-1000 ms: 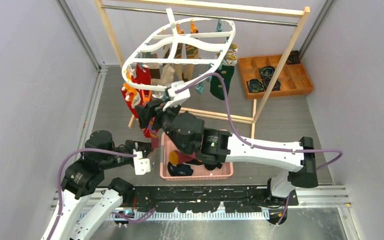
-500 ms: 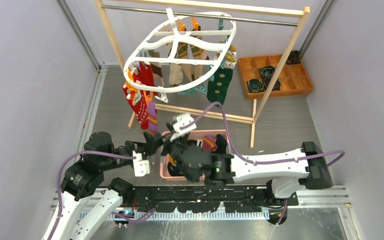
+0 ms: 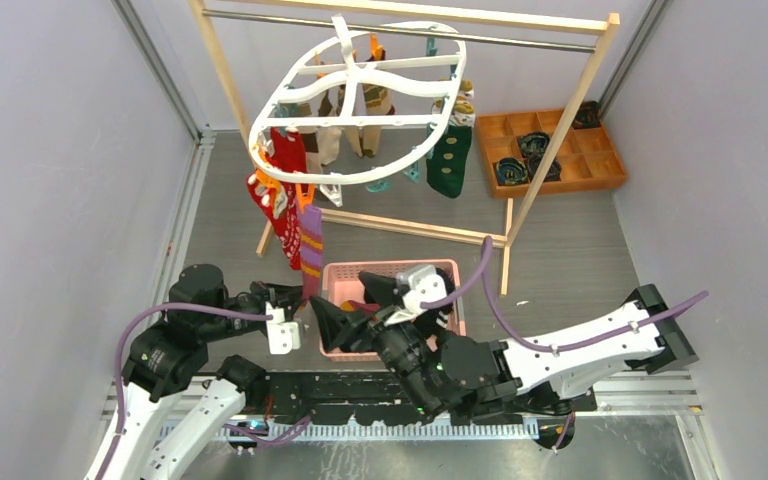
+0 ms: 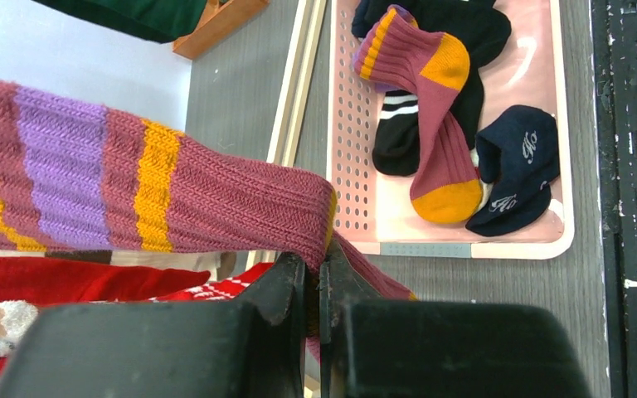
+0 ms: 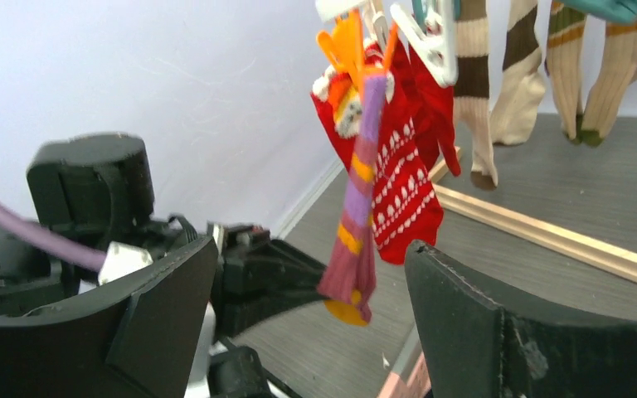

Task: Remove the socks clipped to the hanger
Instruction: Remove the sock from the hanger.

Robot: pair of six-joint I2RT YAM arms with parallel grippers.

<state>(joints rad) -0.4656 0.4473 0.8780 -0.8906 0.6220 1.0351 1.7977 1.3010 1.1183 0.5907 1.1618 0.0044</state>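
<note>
The striped sock (image 3: 309, 250), maroon with purple and yellow bands, hangs from an orange clip (image 5: 350, 43) at the near-left end of the hanger (image 3: 346, 66), above the left half of the counter. Its lower end is pinched in my left end effector (image 4: 313, 269), whose jaws are closed tightly on the fabric.

I judge that the step now is to pull this sock out of its clip. The hanger is free to swing, so I want a steady pull downward and toward the near edge, in line with the clip, and no jerk. The red socks (image 5: 402, 191) touch it, so I must watch that they do not drag along.

My right end effector (image 5: 311, 249) stands wide open and holds nothing. It is over the pink basket (image 3: 390, 264) by the near edge, where I think the sock should go.
</note>
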